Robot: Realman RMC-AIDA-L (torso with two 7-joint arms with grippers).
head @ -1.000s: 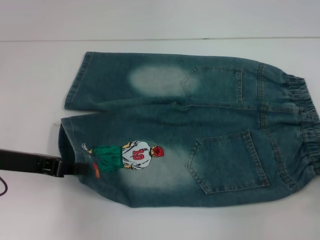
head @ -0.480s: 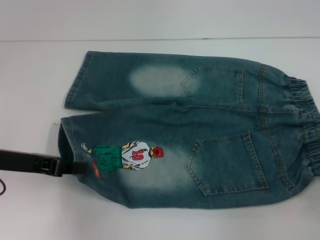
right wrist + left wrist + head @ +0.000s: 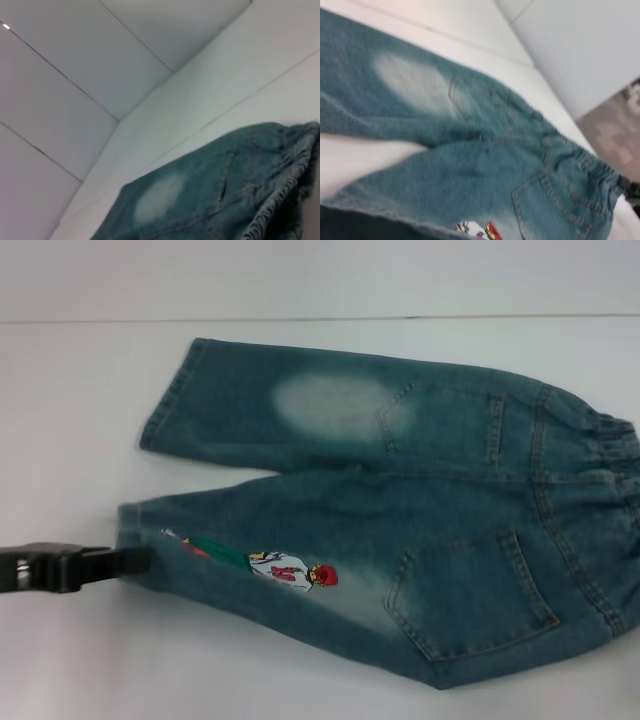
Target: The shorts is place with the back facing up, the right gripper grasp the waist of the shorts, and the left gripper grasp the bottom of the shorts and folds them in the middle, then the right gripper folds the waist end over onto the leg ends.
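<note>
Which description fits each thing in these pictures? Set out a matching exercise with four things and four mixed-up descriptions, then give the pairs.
Things:
1. left hand
2. waist
3. cartoon print
4. bleached patch

Descriptions:
A. ruched band at the robot's right end of the shorts
B. pale oval on the far leg
C. at the near leg's hem, on the robot's left
D. colourful figure on the near leg

Pairs: 1-C, 2-A, 3-D, 4-B
</note>
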